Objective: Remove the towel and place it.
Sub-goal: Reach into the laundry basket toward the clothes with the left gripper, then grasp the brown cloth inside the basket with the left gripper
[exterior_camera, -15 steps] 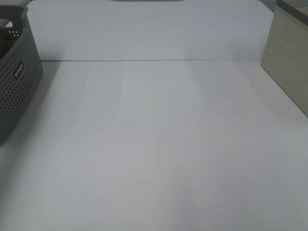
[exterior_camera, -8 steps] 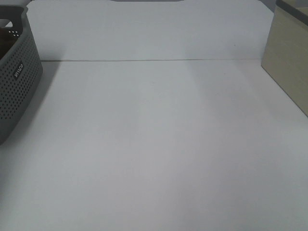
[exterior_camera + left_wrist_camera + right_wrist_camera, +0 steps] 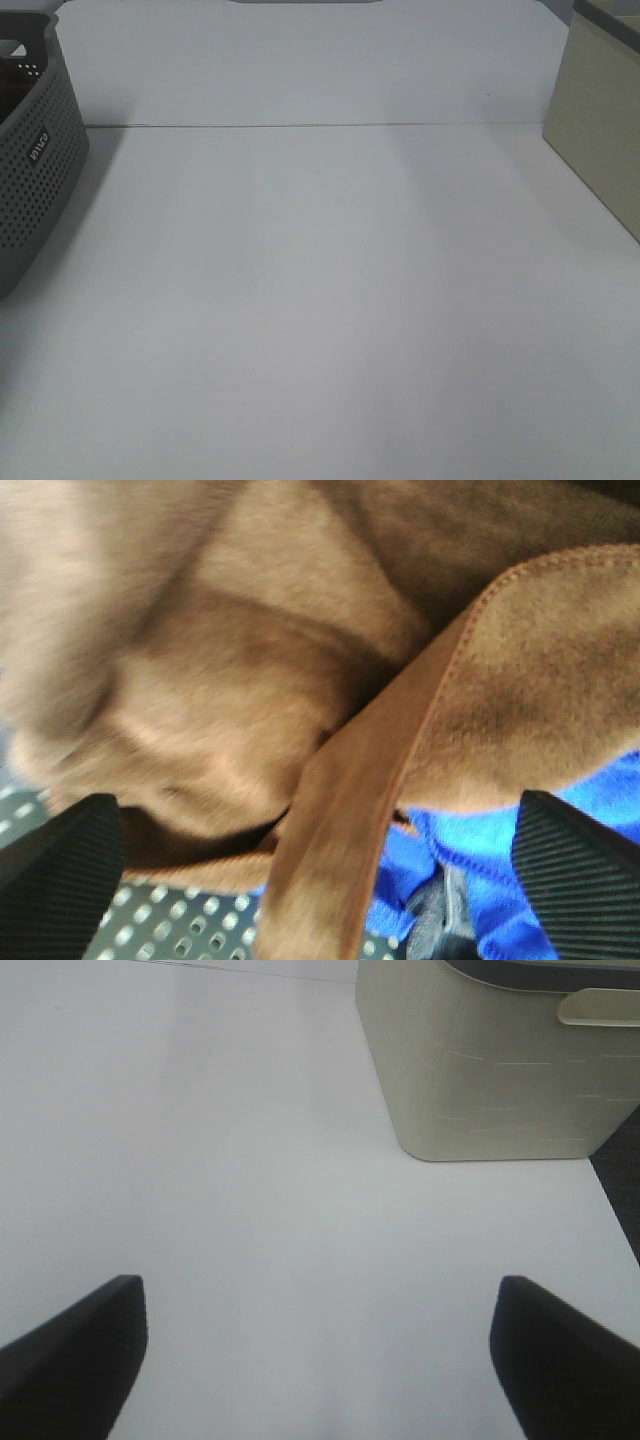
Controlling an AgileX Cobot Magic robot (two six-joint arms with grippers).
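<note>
The towel (image 3: 300,680) is a crumpled brown terry cloth with a stitched hem, filling most of the left wrist view. It lies inside the grey perforated basket (image 3: 150,935) on top of a blue cloth (image 3: 520,880). My left gripper (image 3: 320,870) hovers close over the towel, open, its two dark fingertips (image 3: 60,860) wide apart on either side of the hem. My right gripper (image 3: 320,1360) is open above bare white table, holding nothing. Neither gripper shows in the exterior high view, where only the basket's side (image 3: 35,170) appears at the left edge.
A beige bin (image 3: 600,130) stands at the right edge of the table (image 3: 320,300), and it shows in the right wrist view as the beige bin (image 3: 490,1070) ahead of the right gripper. A seam line crosses the table at the back.
</note>
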